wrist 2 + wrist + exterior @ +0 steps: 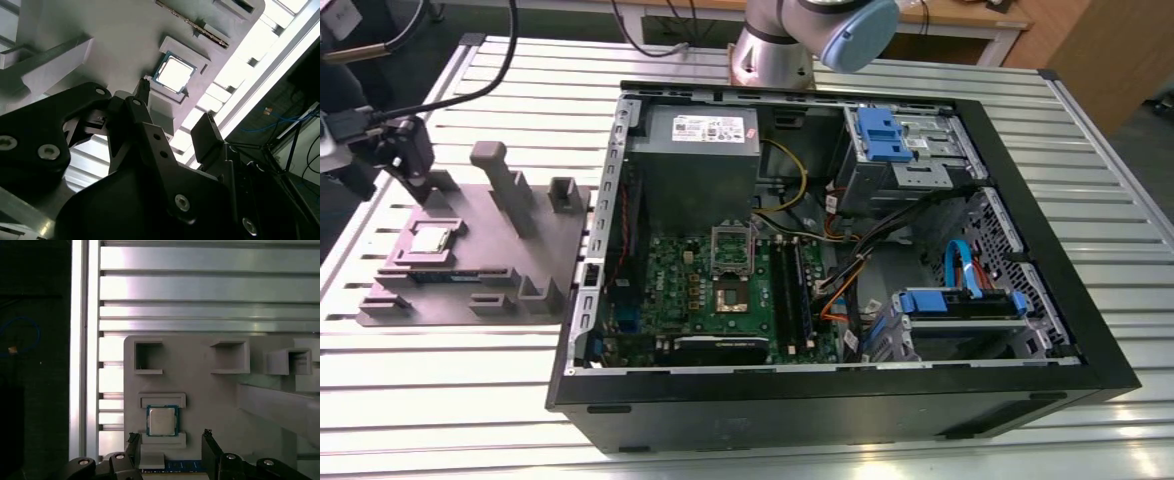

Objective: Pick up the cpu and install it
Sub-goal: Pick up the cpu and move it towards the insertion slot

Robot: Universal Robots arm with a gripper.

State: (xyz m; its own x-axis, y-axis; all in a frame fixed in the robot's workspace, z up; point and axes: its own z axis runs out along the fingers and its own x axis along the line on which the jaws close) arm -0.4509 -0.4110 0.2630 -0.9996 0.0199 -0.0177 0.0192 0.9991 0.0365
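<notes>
The cpu [430, 240] is a small square chip with a shiny silver top, lying flat in a recess of the grey fixture [520, 260] on the exterior view's left. Both wrist views show the cpu [162, 420] [174, 73] in its frame. My gripper [427, 192] [170, 436] [175, 107] hovers just above the fixture, open and empty. Its two black fingertips [207, 434] stand apart, close beside the chip, without touching it. The open computer case [1067, 330] holds the green motherboard [680, 290], whose socket [730, 283] lies uncovered in the middle.
The fixture carries upright grey posts [494, 170] and several empty pockets [148, 356]. Inside the case are a grey power-supply box [704, 140], black memory sticks [787, 285], blue drive cages [961, 305] and loose cables. The arm's base [774, 55] stands behind the case on the slatted metal table [440, 400].
</notes>
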